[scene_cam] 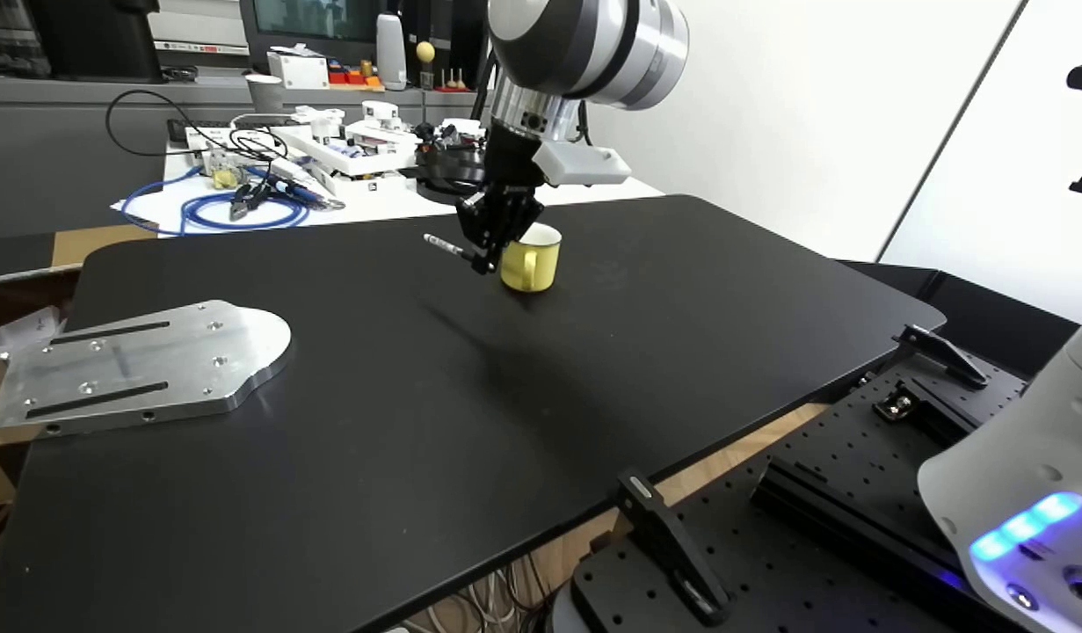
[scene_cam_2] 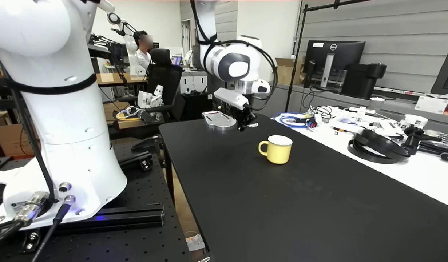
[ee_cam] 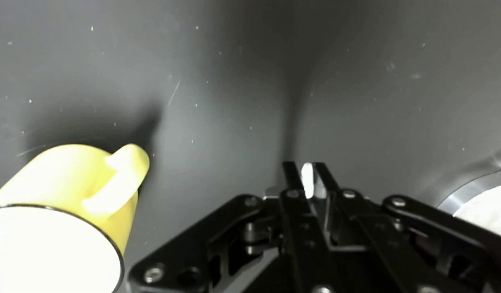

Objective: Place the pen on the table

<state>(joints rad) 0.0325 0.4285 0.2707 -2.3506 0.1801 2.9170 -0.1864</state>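
Observation:
The pen (scene_cam: 446, 246) is thin, with a whitish barrel and a darker part near the jaws. My gripper (scene_cam: 484, 261) is shut on it and holds it above the black table (scene_cam: 400, 457), its shadow falling on the top. In an exterior view the pen's light end (scene_cam_2: 253, 125) sticks out sideways from the gripper (scene_cam_2: 242, 128). In the wrist view the pen (ee_cam: 307, 181) shows as a bright white piece between the fingertips (ee_cam: 304, 166). The rest of it is hidden there. The table also shows in the wrist view (ee_cam: 226, 101).
A yellow cup (scene_cam_2: 278, 151) stands upright on the table near the gripper; it is at lower left in the wrist view (ee_cam: 71, 175). A silver metal plate (scene_cam: 163, 360) lies at one table end. A white table (scene_cam_2: 391, 174) with cables and parts adjoins the black one.

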